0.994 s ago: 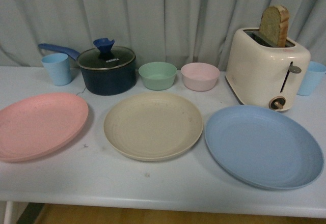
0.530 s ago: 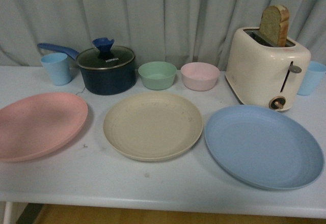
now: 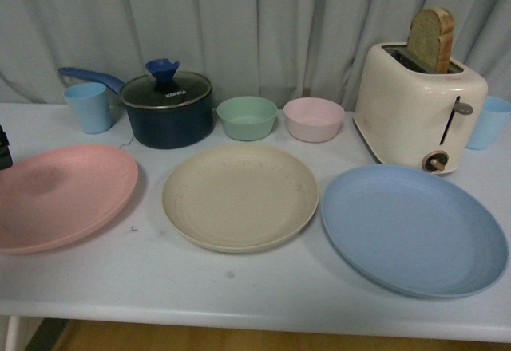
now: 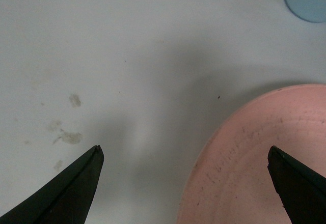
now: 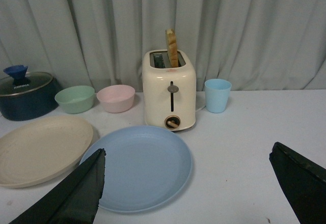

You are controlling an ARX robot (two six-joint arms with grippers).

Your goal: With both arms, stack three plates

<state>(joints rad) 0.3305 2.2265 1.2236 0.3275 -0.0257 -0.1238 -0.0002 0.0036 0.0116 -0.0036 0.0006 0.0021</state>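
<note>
Three plates lie in a row on the white table [image 3: 239, 283]: the pink plate [image 3: 60, 195] at left, the beige plate [image 3: 239, 195] in the middle, the light blue plate [image 3: 411, 227] at right. None overlaps another. A black bit of my left arm [image 3: 4, 147] shows at the left edge above the pink plate. My left gripper [image 4: 186, 155] is open over the pink plate's rim [image 4: 254, 152]. My right gripper [image 5: 188, 163] is open and empty, back from the blue plate [image 5: 140, 165]; the beige plate [image 5: 41, 147] shows beside it.
Along the back stand a blue cup [image 3: 89, 107], a dark lidded pot [image 3: 168, 110], a green bowl [image 3: 247, 117], a pink bowl [image 3: 314, 119], a cream toaster [image 3: 419, 108] with bread [image 3: 432, 40], and another blue cup [image 3: 489, 122]. A grey curtain hangs behind.
My left arm has come into the front view at the left edge, and its shadow now falls on the pink plate. The plates have not moved.
</note>
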